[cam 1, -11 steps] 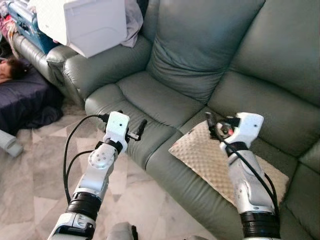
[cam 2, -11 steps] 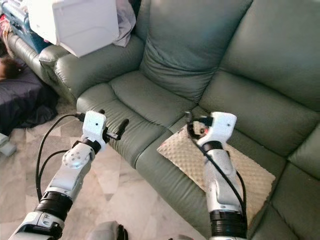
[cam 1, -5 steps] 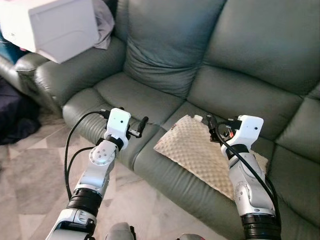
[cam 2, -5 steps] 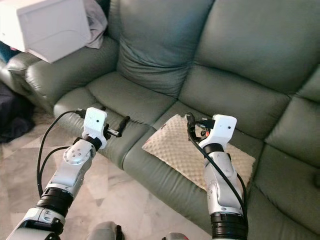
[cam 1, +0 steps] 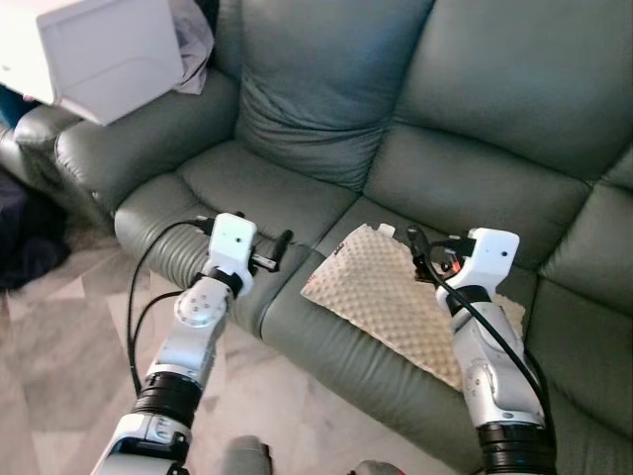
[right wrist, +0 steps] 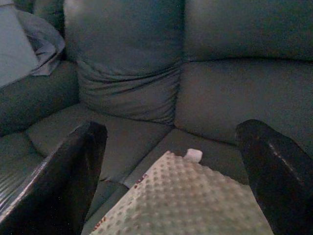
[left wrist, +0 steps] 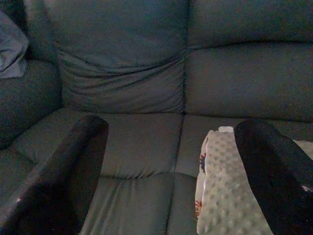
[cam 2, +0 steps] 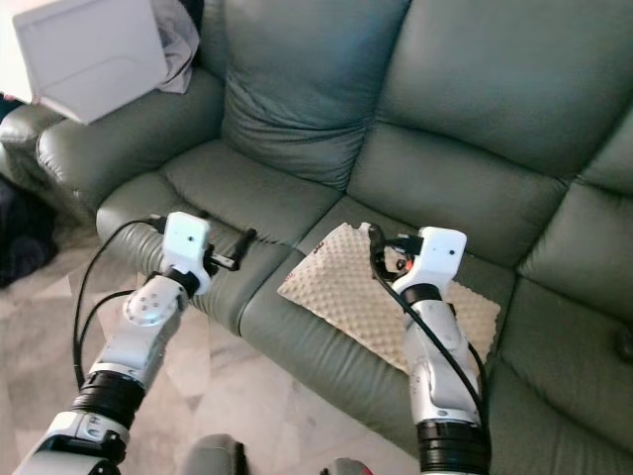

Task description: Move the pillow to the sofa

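Reaching forward over the floor, both silver arms are raised toward the sofa. Left gripper sits above the front edge of the left seat cushion, fingers spread wide apart, holding nothing. Right gripper hovers just above the pillow, fingers also wide apart, empty, not touching the pillow as far as the wrist view shows. Black cables run along both forearms.

Pillow lies flat on the middle seat cushion, beige with a bumpy dotted surface, one corner pointing toward the seat gap on the left, a small white tag at its far corner. Its near edge reaches the front lip of the seat. Part of it is hidden behind the right arm.

Sofa is grey-green leather; its built-in backrest is wrinkled over the left seat, well apart from the pillow. Farther left, a white box rests on the armrest, with a grey cloth bunched just beside it. Dark fabric sits on the floor at the far left edge.
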### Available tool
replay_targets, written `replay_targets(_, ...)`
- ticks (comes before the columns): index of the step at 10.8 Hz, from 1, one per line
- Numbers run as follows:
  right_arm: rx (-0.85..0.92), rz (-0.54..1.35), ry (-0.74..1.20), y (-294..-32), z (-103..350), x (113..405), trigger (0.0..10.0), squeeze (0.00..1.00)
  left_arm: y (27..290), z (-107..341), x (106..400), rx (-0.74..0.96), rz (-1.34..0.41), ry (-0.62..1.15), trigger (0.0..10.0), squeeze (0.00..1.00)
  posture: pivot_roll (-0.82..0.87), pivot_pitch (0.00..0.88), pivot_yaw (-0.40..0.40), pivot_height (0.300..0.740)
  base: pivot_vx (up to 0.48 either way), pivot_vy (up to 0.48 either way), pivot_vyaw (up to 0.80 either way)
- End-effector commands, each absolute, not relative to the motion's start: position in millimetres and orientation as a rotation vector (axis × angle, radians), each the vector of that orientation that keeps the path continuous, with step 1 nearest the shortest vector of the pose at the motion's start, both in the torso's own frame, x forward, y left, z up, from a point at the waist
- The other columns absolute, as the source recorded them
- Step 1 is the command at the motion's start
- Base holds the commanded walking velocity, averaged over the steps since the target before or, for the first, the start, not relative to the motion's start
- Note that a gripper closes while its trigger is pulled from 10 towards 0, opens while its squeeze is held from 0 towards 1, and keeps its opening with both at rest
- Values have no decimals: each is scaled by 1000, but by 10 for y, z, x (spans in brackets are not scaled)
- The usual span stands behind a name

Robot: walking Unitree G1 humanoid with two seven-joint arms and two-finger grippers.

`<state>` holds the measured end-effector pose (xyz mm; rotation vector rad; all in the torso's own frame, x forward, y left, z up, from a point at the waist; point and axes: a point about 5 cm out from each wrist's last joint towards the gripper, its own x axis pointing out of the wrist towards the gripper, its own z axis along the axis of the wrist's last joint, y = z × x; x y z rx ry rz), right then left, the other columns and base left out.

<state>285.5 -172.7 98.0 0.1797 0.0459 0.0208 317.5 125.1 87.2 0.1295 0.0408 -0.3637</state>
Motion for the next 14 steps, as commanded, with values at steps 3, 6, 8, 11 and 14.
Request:
replay_targets(3, 184, 31, 57, -1678, 967, 2851, 10000, 0, 1276, 866, 3180, 144, -364, 47, 10000, 0, -91, 0, 5, 740, 0, 247, -788)
replay_targets(6, 188, 29, 56, -1691, 971, 2847, 10000, 0, 1252, 862, 3176, 150, -370, 44, 10000, 0, -96, 0, 6, 740, 0, 82, -788)
replay_targets(8, 185, 26, 55, -1693, 974, 2847, 10000, 0, 1224, 866, 3173, 150, -379, 39, 10000, 0, -97, 0, 6, 740, 0, 0, -788)
replay_targets(11, 188, 26, 49, -1700, 969, 2826, 10000, 0, 1243, 827, 3132, 166, -356, 47, 10000, 0, -90, 0, 1, 740, 0, 0, -525)
replay_targets(14, 162, 54, 76, -1685, 888, 2743, 10000, 0, 1435, 708, 3059, 148, -283, 95, 10000, 0, -77, 0, -7, 740, 0, 0, 0)
